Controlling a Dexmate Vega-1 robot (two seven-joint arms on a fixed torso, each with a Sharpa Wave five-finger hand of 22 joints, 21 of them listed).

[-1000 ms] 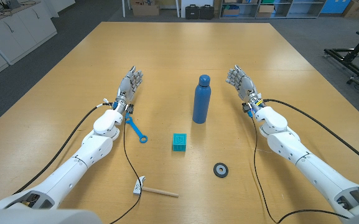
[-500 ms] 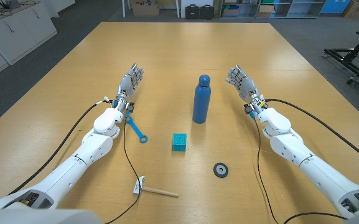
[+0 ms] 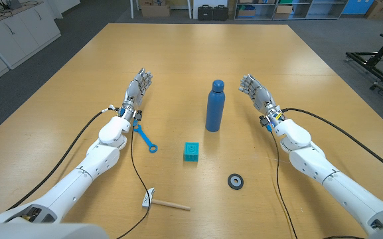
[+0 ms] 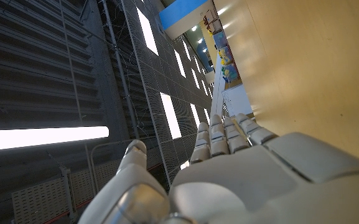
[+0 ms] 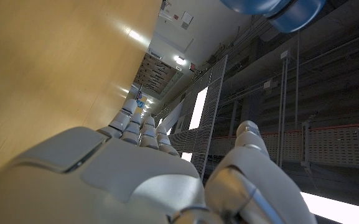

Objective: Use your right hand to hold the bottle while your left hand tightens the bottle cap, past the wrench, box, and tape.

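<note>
Between open hands, bottle [image 3: 214, 105] untouched.

Right hand edges toward the bottle

The robot's white and grey right hand [image 3: 254, 88] has shifted slightly inward along the wooden table, ending a little nearer the upright blue metal bottle [image 3: 214, 106] than a second ago, fingers apart, holding nothing, not touching it.
</note>
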